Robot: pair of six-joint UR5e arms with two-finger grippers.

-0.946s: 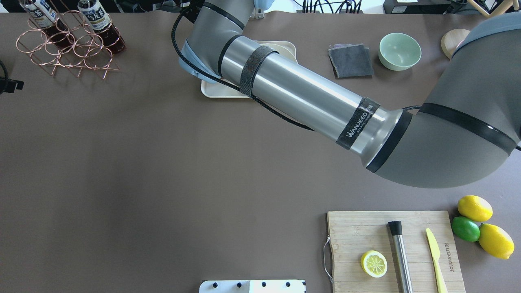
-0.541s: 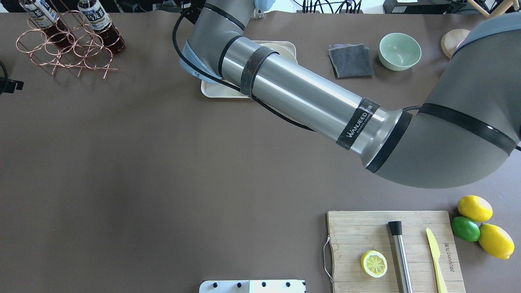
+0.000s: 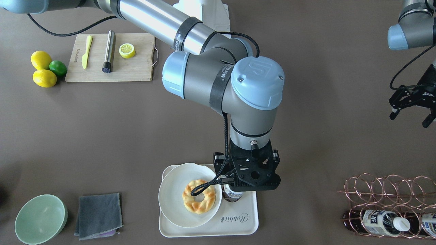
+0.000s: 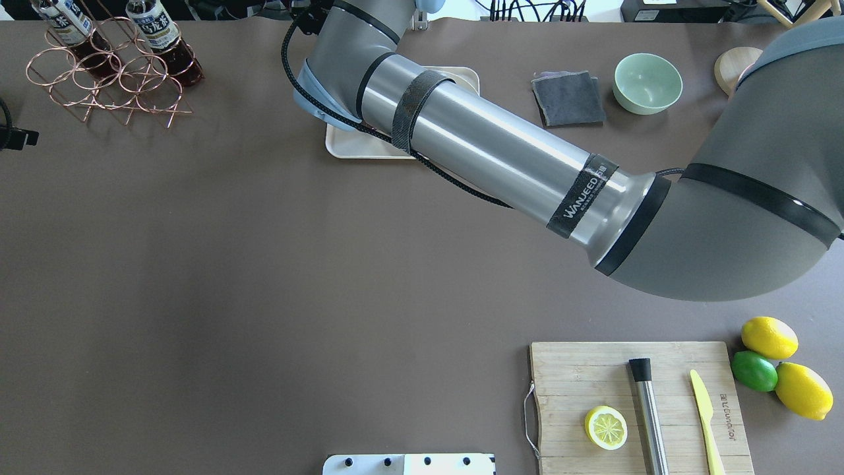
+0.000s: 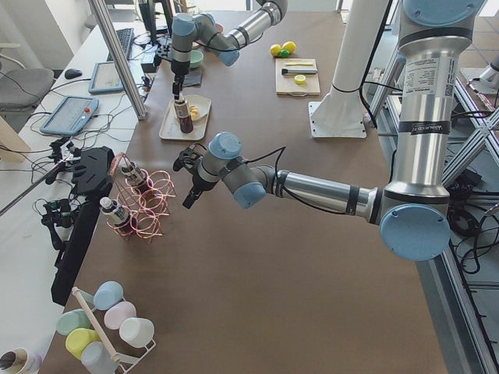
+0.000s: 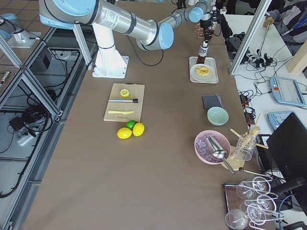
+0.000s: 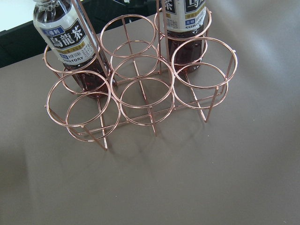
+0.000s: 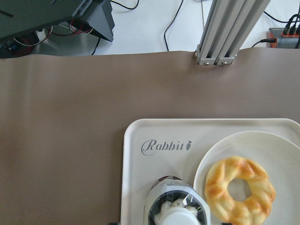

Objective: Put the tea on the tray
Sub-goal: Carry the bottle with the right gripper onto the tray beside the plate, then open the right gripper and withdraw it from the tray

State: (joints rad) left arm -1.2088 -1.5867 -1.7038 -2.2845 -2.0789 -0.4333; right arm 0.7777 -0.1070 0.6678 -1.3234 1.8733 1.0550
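Note:
The tea (image 3: pixel 233 194) stands upright on the cream tray (image 3: pixel 211 228), beside the plate. In the right wrist view its white cap (image 8: pixel 178 214) is straight below the camera, near the tray's (image 8: pixel 140 178) "Rabbit" print. My right gripper (image 3: pixel 247 175) hangs directly over the bottle. No finger touches the bottle in the wrist view, so the gripper looks open. The bottle also shows in the left side view (image 5: pixel 185 118) and the right side view (image 6: pixel 202 52). My left gripper (image 3: pixel 410 117) is open and empty, hovering near the copper rack.
A white plate (image 3: pixel 170 190) with ring-shaped bread (image 3: pixel 199 196) fills the tray's other half. The copper rack (image 7: pixel 140 89) holds two look-alike bottles (image 7: pixel 65 37) (image 7: pixel 185 18). A grey cloth (image 3: pixel 98 211), a green bowl (image 3: pixel 41 218) and a cutting board (image 3: pixel 136 68) lie further off.
In the overhead view my right forearm and wrist have shifted slightly toward the far edge of the table. Nothing else has moved.

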